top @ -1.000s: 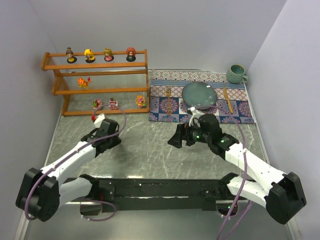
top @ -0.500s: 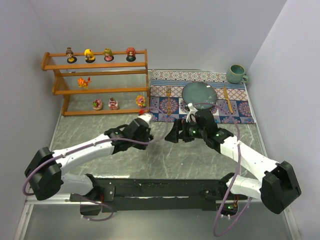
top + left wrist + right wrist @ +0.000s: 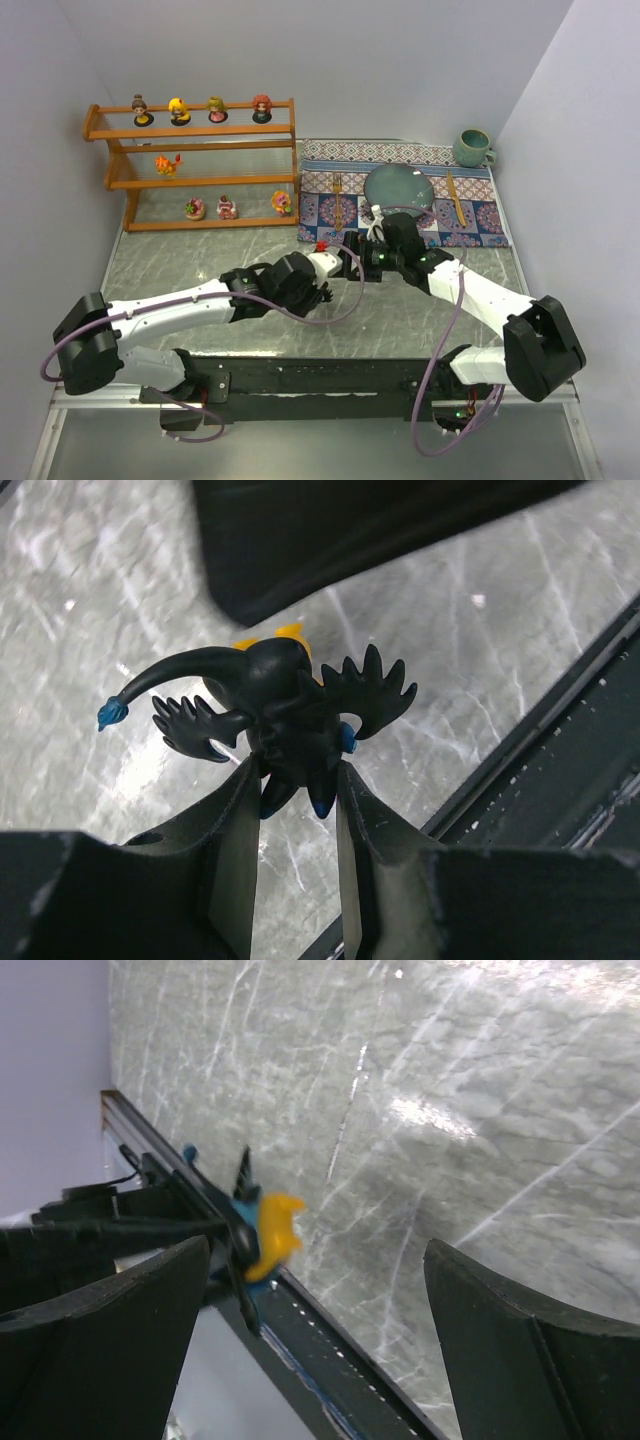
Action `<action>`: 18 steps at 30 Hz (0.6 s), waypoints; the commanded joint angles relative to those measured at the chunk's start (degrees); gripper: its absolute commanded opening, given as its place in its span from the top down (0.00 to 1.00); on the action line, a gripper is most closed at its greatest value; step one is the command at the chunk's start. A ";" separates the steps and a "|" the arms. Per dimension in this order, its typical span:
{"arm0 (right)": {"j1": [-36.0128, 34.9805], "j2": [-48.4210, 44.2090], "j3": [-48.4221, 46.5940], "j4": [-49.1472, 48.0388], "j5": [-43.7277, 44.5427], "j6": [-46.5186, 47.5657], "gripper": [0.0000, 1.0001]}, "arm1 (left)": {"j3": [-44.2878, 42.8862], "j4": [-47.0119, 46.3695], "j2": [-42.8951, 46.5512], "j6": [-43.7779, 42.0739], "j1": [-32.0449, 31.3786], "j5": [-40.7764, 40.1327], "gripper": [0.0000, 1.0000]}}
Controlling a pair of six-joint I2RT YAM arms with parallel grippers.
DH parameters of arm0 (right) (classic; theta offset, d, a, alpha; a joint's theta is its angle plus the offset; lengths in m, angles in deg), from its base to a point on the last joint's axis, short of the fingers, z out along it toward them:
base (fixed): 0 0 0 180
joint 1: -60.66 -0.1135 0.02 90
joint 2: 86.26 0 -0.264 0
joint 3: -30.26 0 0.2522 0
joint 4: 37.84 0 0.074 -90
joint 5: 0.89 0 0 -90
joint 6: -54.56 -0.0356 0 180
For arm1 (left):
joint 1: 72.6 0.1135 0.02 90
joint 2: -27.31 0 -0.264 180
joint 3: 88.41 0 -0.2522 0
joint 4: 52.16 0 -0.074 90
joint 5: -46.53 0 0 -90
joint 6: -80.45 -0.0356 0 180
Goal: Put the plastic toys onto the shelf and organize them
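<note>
Mid-air handover or regrasp by the look of it, above the middle of the desk (image 3: 200, 270). Left tool (image 3: 295, 792) is clamped on the dark-blue creature toy (image 3: 285, 695) at its head. Right tool (image 3: 318, 1260) faces it with fingers wide apart, nothing between them. The toy's long axis runs straight out along the left fingers, head toward the wrist. Wings are spread to both sides, and the thin blue-tipped tail curves off to one side. The yellow front shows mainly in the right wrist view, so I read it as facing the right tool. Next: the right tool moves in around the free lower body, clear of wings and tail, and closes firm before the left lets go. The grip is small and the spikes could snag. Shelf (image 3: 200, 131) sits at the far-left corner: four dolls (image 3: 200, 109) on the top tier, orange creature (image 3: 167, 163) alone on the middle, three round ones (image 3: 227, 208) on the bottom. The middle tier looks like the natural slot; the toy has to land upright.
</note>
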 commanded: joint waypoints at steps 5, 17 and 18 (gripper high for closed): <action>-0.10 2.07 -2.10 -5.85 -6.25 -2.84 0.06 | -3.41 -4.47 0.41 -5.99 -1.25 3.69 0.87; -1.77 6.11 -2.89 -7.78 -9.94 -1.70 0.28 | -5.09 -5.26 -1.08 -6.69 -1.52 5.10 0.87; -1.77 6.20 -2.97 -7.78 -10.03 -1.53 0.32 | -5.00 -5.26 -1.08 -6.60 -1.52 4.57 0.87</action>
